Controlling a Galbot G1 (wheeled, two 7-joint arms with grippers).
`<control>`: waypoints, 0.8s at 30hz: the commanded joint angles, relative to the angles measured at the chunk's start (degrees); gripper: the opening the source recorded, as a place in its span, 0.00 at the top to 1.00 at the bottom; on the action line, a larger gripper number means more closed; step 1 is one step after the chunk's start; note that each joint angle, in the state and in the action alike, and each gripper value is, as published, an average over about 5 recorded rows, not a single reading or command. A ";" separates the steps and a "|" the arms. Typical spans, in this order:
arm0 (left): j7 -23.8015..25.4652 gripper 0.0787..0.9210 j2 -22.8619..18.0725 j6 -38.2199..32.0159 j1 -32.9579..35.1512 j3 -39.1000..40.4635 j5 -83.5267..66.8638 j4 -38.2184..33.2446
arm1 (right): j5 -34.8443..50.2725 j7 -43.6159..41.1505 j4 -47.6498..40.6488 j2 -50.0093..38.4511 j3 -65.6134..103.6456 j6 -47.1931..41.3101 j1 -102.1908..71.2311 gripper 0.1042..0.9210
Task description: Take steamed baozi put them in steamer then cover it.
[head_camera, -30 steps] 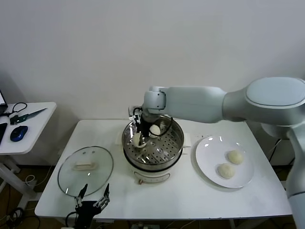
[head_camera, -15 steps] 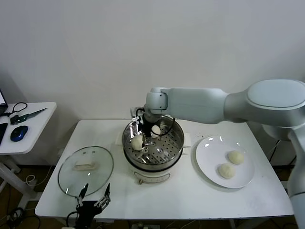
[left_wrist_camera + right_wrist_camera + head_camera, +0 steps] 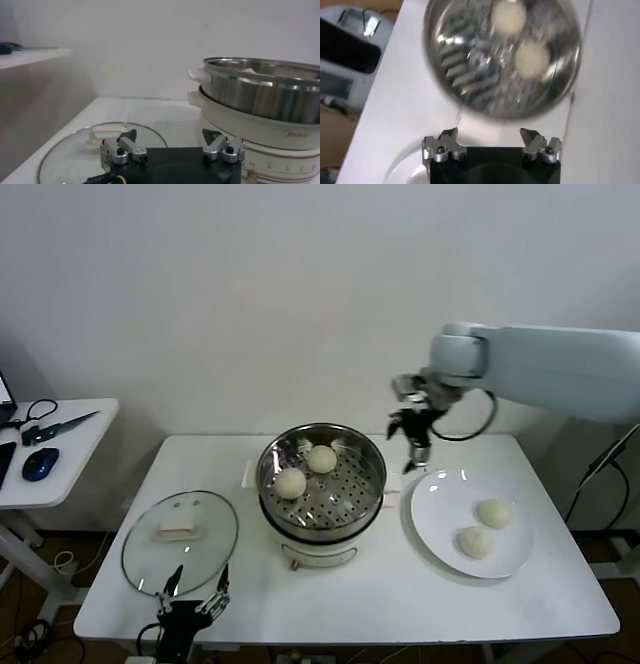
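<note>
- Head view, far left: the lid (image 3: 180, 541) lies flat on the worktop (image 3: 340, 599), handle up.
- Left gripper (image 3: 193, 598) sits low at the worktop's front edge just before the lid, jaws spread and empty.
- Centre: the steamer (image 3: 322, 489) stands uncovered with two buns (image 3: 305, 471) on its tray.
- Right gripper (image 3: 412, 436) hangs in the air between steamer and plate (image 3: 440, 529), jaws apart, nothing in them.
- Two more buns (image 3: 484, 527) rest on the plate.

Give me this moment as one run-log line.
baozi in steamer: two | baozi on plate: two | right hand: open, empty, between them | left hand: open, parked | cover: off
</note>
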 commanded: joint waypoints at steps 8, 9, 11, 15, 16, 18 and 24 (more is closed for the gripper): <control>0.27 0.12 -0.61 -0.22 0.14 -0.30 1.02 0.16 | -20.67 0.53 -4.00 -18.53 18.12 0.16 -30.01 0.12; 0.27 0.12 -0.64 -0.21 0.12 -0.32 1.04 0.21 | -21.22 0.71 -5.11 -17.85 19.54 0.02 -31.66 0.12; 0.27 0.12 -0.70 -0.17 0.10 -0.35 1.07 0.32 | -22.16 1.03 -7.07 -16.51 21.75 -0.23 -34.41 0.12; 0.25 0.12 -0.84 -0.13 0.23 -0.38 1.10 0.65 | -23.23 1.36 -9.65 -14.17 24.33 -0.47 -37.74 0.12; 0.24 0.12 -0.86 -0.13 0.28 -0.37 1.13 0.74 | -23.29 1.41 -10.03 -13.80 24.66 -0.50 -38.28 0.12; 0.20 0.12 -0.91 -0.14 0.39 -0.37 1.19 0.96 | -23.33 1.57 -10.68 -13.15 25.35 -0.59 -39.40 0.12; 0.14 0.12 -0.79 -0.10 0.59 -0.43 1.18 1.17 | -23.27 2.11 -11.48 -11.68 27.02 -1.16 -41.74 0.12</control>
